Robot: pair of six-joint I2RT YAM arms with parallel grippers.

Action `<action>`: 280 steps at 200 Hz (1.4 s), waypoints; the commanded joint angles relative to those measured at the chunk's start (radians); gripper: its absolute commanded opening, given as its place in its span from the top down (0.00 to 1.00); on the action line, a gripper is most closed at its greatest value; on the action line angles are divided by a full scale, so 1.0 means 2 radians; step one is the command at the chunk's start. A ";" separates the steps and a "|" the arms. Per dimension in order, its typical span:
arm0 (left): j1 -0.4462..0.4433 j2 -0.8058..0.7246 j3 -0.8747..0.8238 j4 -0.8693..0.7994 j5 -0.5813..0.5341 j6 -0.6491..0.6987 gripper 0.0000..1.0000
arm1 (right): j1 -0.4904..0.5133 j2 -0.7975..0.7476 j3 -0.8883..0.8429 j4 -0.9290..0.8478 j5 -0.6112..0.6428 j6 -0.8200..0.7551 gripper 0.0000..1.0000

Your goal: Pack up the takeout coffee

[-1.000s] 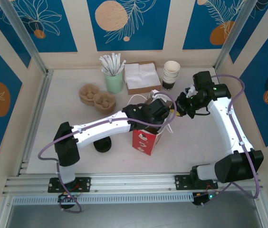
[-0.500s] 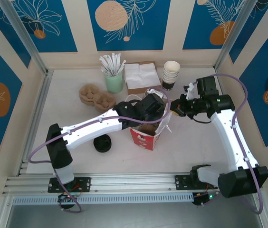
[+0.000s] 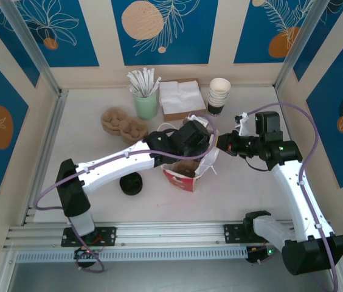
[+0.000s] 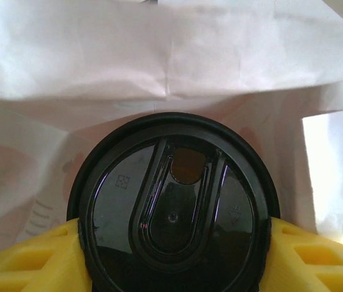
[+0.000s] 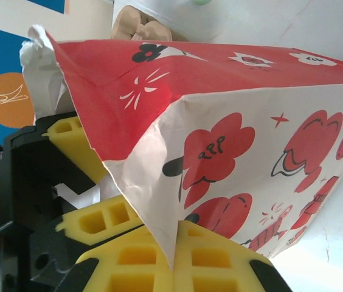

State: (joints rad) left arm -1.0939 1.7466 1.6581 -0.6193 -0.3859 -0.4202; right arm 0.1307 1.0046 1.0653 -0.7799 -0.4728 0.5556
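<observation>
The takeout coffee shows its round black lid from above, deep inside the white lining of the red-and-white paper bag. My left gripper is part open around the cup, a yellow pad on each side of the lid. From above, the left gripper reaches into the bag's open mouth and hides the cup. My right gripper is shut on the bag's right rim. In the right wrist view the bag has its edge pinched between the yellow pads of that gripper.
A low stack of black lids lies left of the bag. At the back stand white cups, a napkin box, a green cup of stirrers and cardboard carriers.
The left gripper has moved up with the cup. The right gripper has moved slightly up holding the rim, and the bag has tilted.
</observation>
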 commanded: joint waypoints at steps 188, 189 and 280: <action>0.036 0.035 -0.009 0.038 0.046 0.004 0.40 | -0.051 0.080 0.136 -0.083 0.024 -0.084 0.57; 0.036 0.035 -0.009 0.038 0.048 0.004 0.40 | -0.052 0.081 0.139 -0.085 0.027 -0.087 0.57; 0.045 0.033 0.018 0.023 0.085 0.023 0.41 | -0.022 0.237 0.295 -0.155 0.063 -0.287 0.47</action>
State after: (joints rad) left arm -1.0145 1.8080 1.6501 -0.5472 -0.2443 -0.4000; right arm 0.0608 1.3994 1.5867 -0.9905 -0.3618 0.1307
